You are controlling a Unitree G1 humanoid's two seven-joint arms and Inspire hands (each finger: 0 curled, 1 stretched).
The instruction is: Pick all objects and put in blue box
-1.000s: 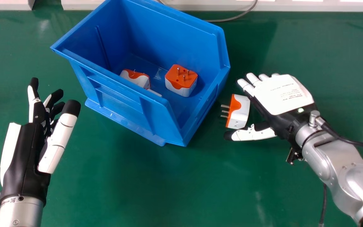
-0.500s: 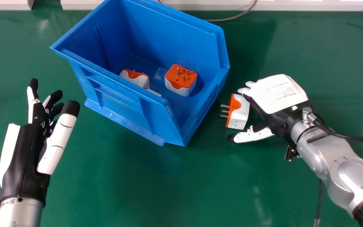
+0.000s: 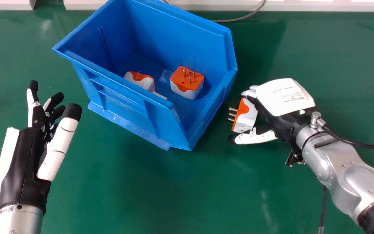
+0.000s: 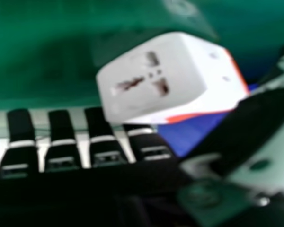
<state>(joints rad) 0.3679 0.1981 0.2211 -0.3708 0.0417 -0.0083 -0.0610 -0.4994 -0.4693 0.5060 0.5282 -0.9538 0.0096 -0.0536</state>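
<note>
My right hand [image 3: 282, 97] is at the right of the head view, palm down, with its fingers bent round the far side of a white and orange plug adapter [image 3: 247, 118] and its thumb along the near side. The adapter's metal pins point toward the blue box [image 3: 128, 92]. In the right hand view, the adapter's white socket face [image 4: 149, 80] shows between the fingers of my right hand [image 4: 102, 142] and the thumb. Inside the box lie an upright orange-topped adapter [image 3: 187, 83] and another white and orange one [image 3: 140, 81], partly hidden by the wall. My left hand [image 3: 24, 156] stays open at the left.
The box stands on the green table [image 3: 135, 195], between my hands and toward the back. A grey cable [image 3: 239, 19] lies behind it, near a white ledge [image 3: 304, 6] along the far edge. A black cable [image 3: 352, 142] runs off my right wrist.
My right hand has moved a little left, and its fingers have bent in round the adapter, with the thumb now against it. The adapter has tilted slightly. The left hand has barely shifted.
</note>
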